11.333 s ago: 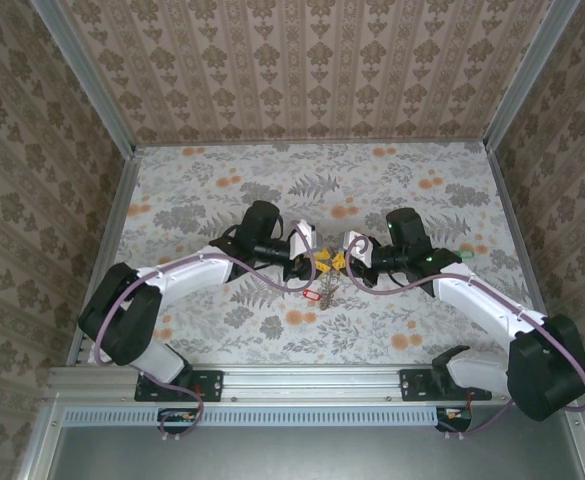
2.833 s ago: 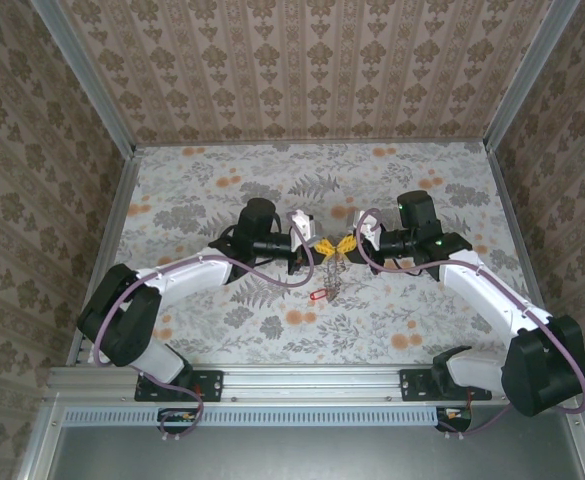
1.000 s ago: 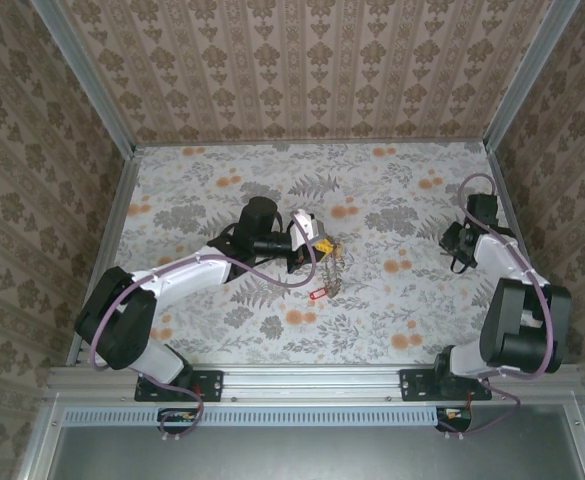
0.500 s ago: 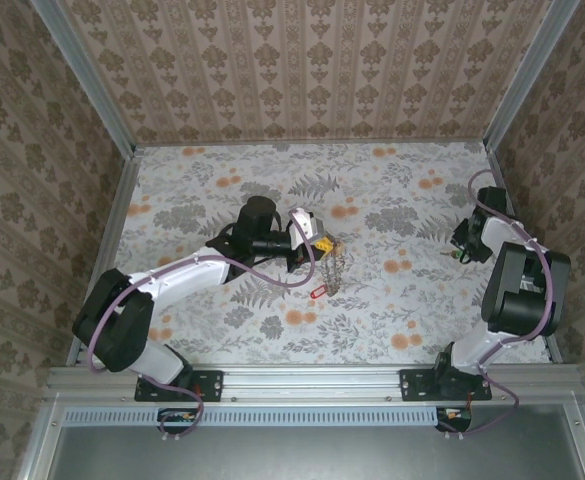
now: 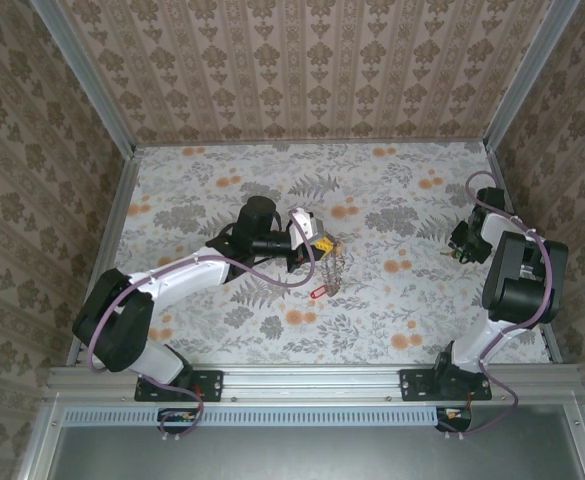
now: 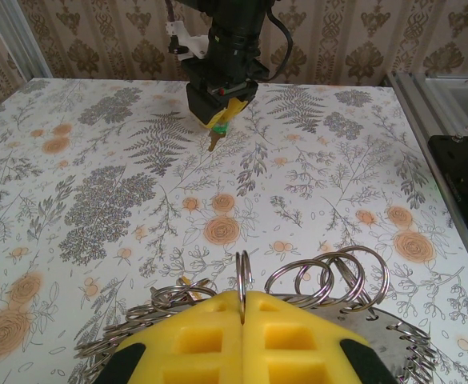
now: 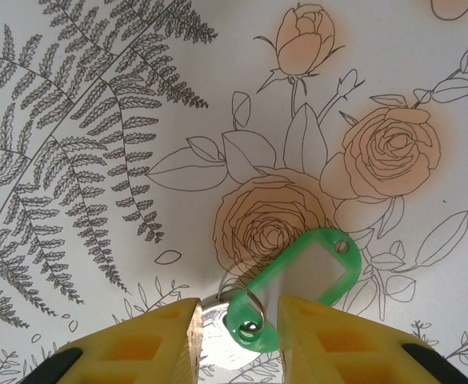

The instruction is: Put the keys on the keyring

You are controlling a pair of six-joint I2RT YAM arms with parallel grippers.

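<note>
From where I stand, the left gripper [image 6: 242, 308] has its yellow pads pressed together, pinching one wire loop of the silvery metal keyring of many linked rings [image 6: 330, 276]. The rest of the keyring sags onto the flower-patterned table [image 5: 392, 190] at centre frame in the top view. A small red-tagged key [image 5: 319, 293] lies just below it.

At the right edge of the top view, the right gripper [image 7: 236, 312] is down at the table. Its jaws stand narrowly apart around a green plastic tag [image 7: 302, 276] and the silvery key head [image 7: 211, 334] joined to it by a little split ring [image 7: 246, 302]. Whether they actually bite, I cannot tell.

That key looks light, thin and stiff, and likely slick. The tag should swivel freely, so I'd grip the flat key head, not the tag. The keyring is floppy, and I'd expect its loose loops to slide and swing.
</note>
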